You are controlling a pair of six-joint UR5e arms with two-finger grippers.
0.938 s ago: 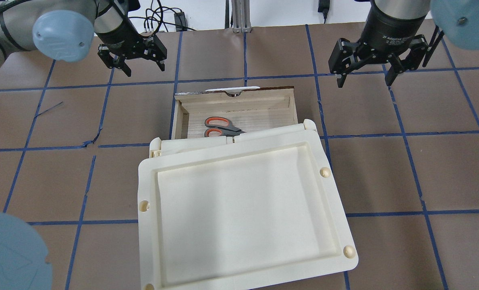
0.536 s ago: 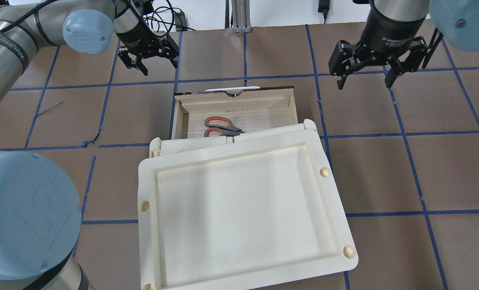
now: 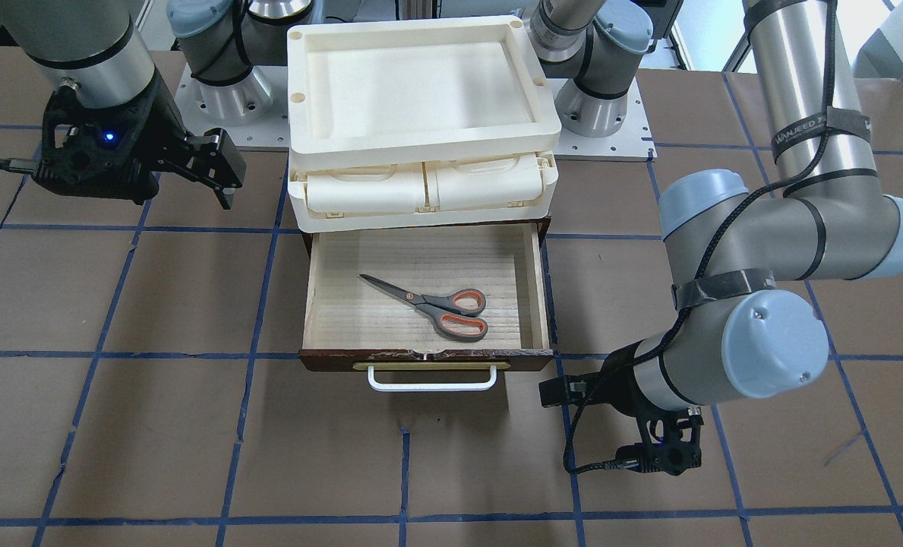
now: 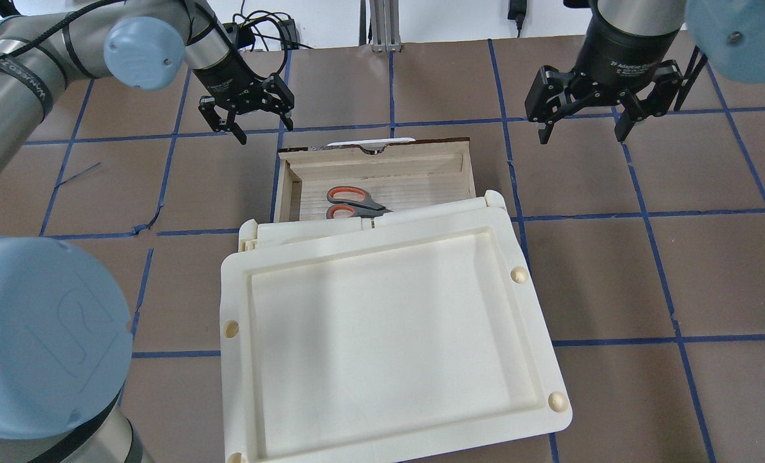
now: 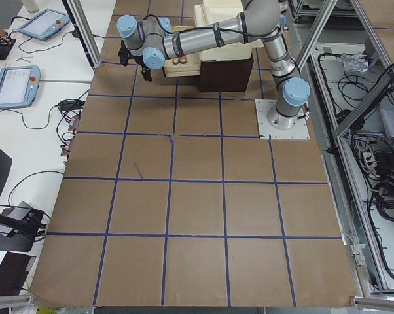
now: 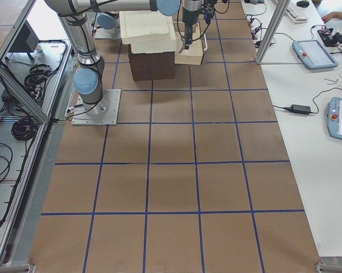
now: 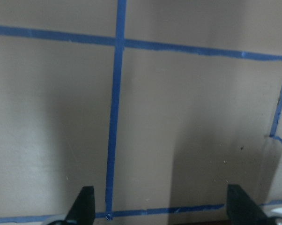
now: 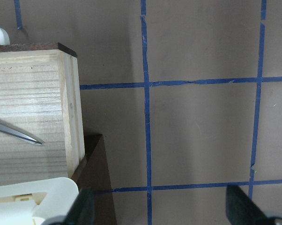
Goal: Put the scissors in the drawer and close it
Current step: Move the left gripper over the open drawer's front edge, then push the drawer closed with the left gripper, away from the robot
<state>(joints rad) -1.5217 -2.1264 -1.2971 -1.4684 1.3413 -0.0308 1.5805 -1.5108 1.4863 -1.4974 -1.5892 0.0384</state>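
Note:
The scissors [image 3: 436, 304], dark blades and grey, orange-lined loops, lie flat inside the open drawer [image 3: 310, 304], a light-wood tray with a dark front and white bar handle [image 3: 432, 380]. In the overhead view the scissors [image 4: 355, 202] are partly hidden under the cream unit. My left gripper [image 4: 263, 128] is open and empty, low over the table just beyond the drawer [image 4: 376, 161] front's left corner. It also shows in the front view [image 3: 565, 393]. My right gripper [image 4: 581, 132] is open and empty, off the drawer's right corner. The right wrist view shows a blade tip [image 8: 24, 135].
A cream plastic compartment unit with a tray on top [image 4: 388, 321] sits on the dark cabinet above the drawer. Cables [image 4: 260, 32] lie at the table's far edge. Blue tape lines [image 7: 114, 117] grid the brown table.
My left arm has swung right and nearer, bringing its open gripper close to the drawer front's left corner. The right gripper, the scissors and the drawer have stayed put.

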